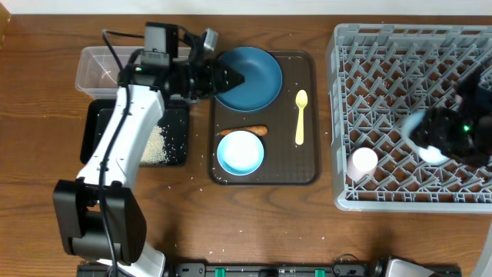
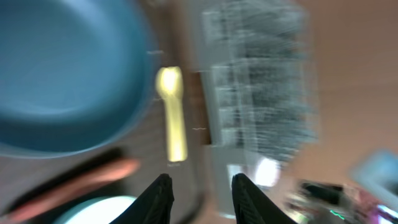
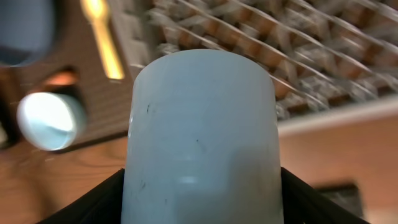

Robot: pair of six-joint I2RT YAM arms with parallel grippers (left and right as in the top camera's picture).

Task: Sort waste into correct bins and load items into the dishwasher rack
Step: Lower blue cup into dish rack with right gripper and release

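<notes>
Brown wooden worktop [image 1: 46,154] carried a dark brown serving tray [image 1: 284,163] at its middle, with the large dark blue bowl [image 1: 254,77] in the tray's far left corner, the small pale blue bowl [image 1: 241,152] by its front edge, the carrot [image 1: 244,131] between them and the pale yellow spoon [image 1: 300,115] along its right edge. At the big bowl's left rim the left fingers [image 2: 158,200] stood apart and empty, while the right fingers [image 3: 99,205] clasped the light blue cup [image 3: 202,137] over the grey dishwasher rack [image 1: 338,100] at the worktop's right end, the pink-and-white cup [image 1: 363,161] sitting near the rack's front left corner
</notes>
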